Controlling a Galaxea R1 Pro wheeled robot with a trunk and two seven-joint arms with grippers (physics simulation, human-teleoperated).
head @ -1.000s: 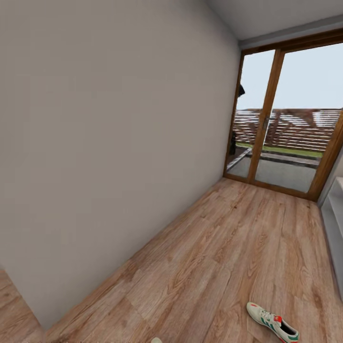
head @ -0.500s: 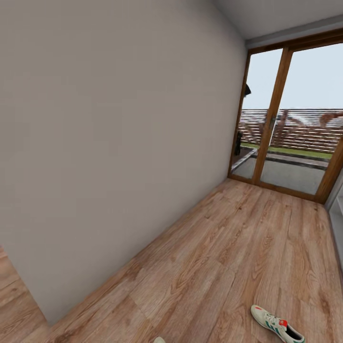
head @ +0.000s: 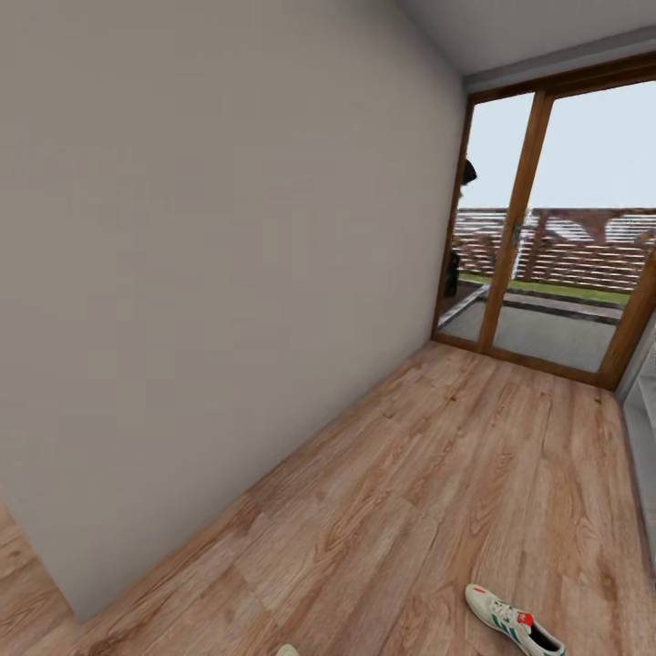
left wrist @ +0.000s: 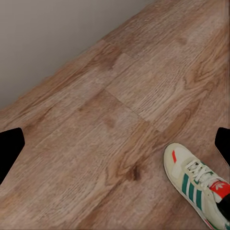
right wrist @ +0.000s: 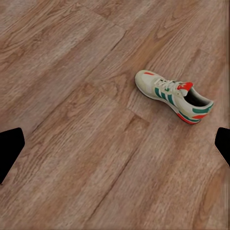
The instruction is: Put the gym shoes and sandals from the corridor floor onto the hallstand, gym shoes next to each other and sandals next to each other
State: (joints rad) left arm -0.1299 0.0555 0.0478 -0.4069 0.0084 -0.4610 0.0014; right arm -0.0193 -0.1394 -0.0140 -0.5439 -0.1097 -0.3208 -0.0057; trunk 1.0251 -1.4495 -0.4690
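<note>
**Meanwhile, two gym shoes lie on the corridor floor**

Ahead, the head view looks down a narrow corridor. A plain grey wall (head: 210,273) runs along one side, and a wood-framed glass door (head: 528,219) closes the far end, with grey paving, a strip of grass and a slatted fence beyond the glass. The corridor floor (head: 437,474) is light brown wood plank with clear grain.

A gym shoe (head: 513,621) rests flat on its sole on the floor, at the near end of the corridor, well away from the grey wall and far from the glass door. It is cream-white with green side stripes, a red tongue patch and white laces, its toe turned toward the wall side. A small pale sliver (head: 287,650) sits at the near edge of the floor; it is the toe of a second gym shoe.

A pale-grey edge of the hallstand (head: 640,428) shows along the floor's far side from the wall, near the door.

The left wrist view shows the second gym shoe (left wrist: 196,184) on the planks, not far from where the floor meets the wall. The right wrist view shows the first one whole, upright, with a teal-and-red heel.

The left end effector (left wrist: 115,143) and the right end effector (right wrist: 115,146) each show dark fingertips set wide apart at opposite sides, with nothing between them but floor and, at the left one, part of a gym shoe lying on it.
</note>
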